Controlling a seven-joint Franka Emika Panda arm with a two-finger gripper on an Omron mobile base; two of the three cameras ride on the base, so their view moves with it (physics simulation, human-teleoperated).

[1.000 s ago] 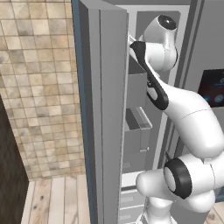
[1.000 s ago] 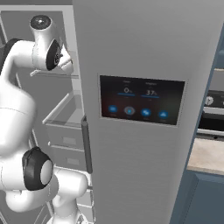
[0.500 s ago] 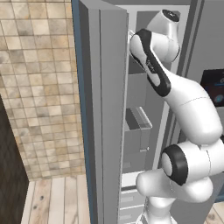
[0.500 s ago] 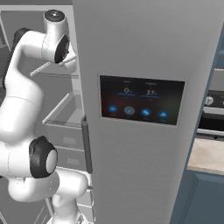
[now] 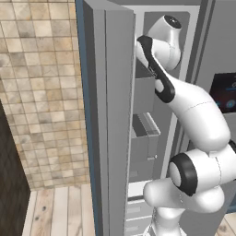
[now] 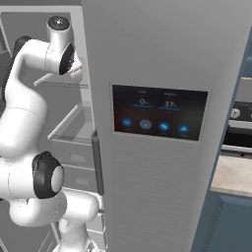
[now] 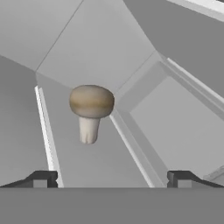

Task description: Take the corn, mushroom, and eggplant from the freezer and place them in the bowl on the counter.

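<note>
- We see our gripper (image 7: 109, 178) with its fingertips (image 7: 43, 178) spread wide apart — nothing between them.
- The mushroom (image 7: 91, 110) sits ahead on a grey shelf inside the freezer (image 5: 120, 115), clear of both fingertips.
- Our arm reaches in high, past the open door.

Mushroom (image 7: 91, 109) sitting dead ahead on grey freezer (image 7: 175, 118) shelf, tan cap up, pale stem down, leaning slightly. Fingers (image 7: 41, 179) standing wide apart at bottom edge, gripper (image 7: 111, 180) hanging short of mushroom, nothing between them, not touching.
</note>
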